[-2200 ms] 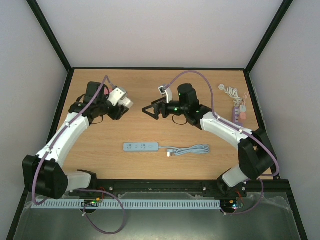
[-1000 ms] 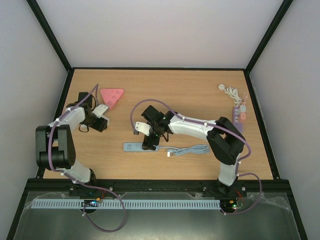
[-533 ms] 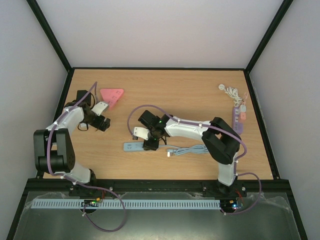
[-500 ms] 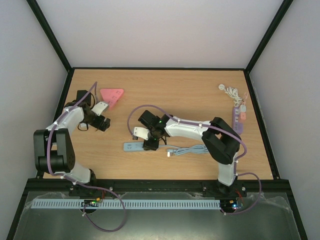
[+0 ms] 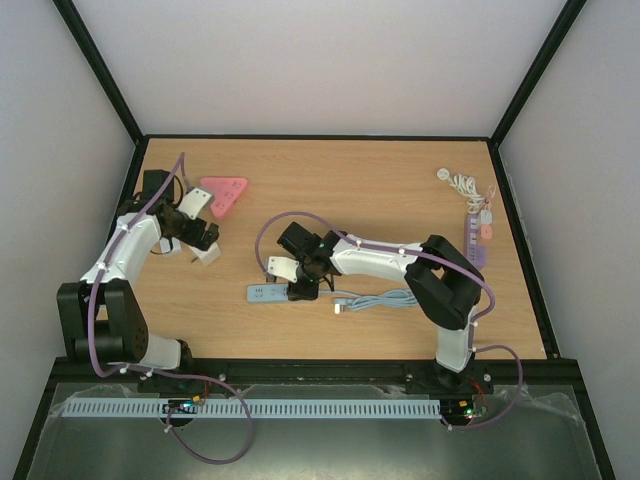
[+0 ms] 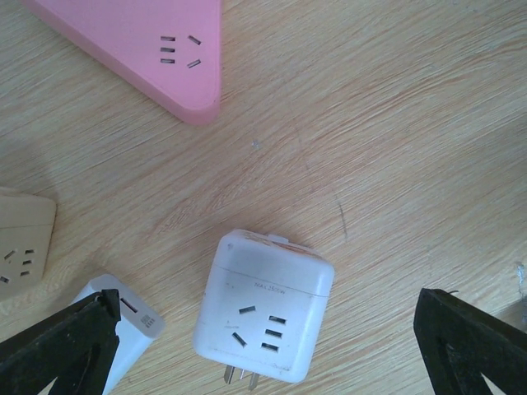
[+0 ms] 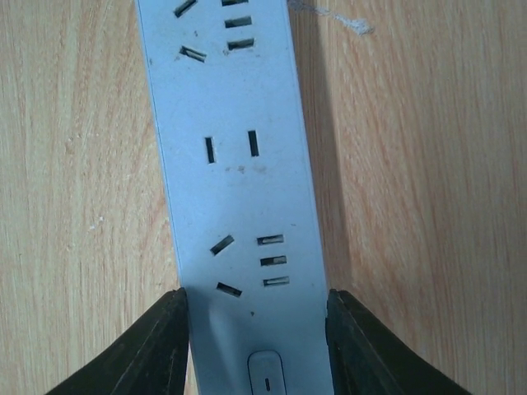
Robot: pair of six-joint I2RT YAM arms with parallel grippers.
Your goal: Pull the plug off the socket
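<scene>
The right gripper (image 7: 255, 301) is clenched on the pale blue-white rectangular plastic power strip (image 7: 239, 164), one dark finger pressed against each long edge near the end that carries the switch. The power strip lies flat on the wooden counter (image 5: 400, 180), every outlet along its face bare. Its grey coiled cable (image 5: 385, 298) runs off its right end, with a small white plug (image 5: 340, 306) lying loose just beside that end. The white cube-shaped plastic plug adapter (image 6: 265, 304) lies on the counter to the left of the power strip and a little farther back, apart from it, socket face up and metal prongs sticking out sideways. The left gripper (image 5: 200, 240) hangs above the plug adapter, released, its fingers spread wide to either side and touching nothing. Beyond the plug adapter, farther left and back from the power strip, sits a pink triangular plastic socket block (image 6: 144, 41); a beige socket block (image 6: 20, 243) shows partly at the left wrist view's edge.
</scene>
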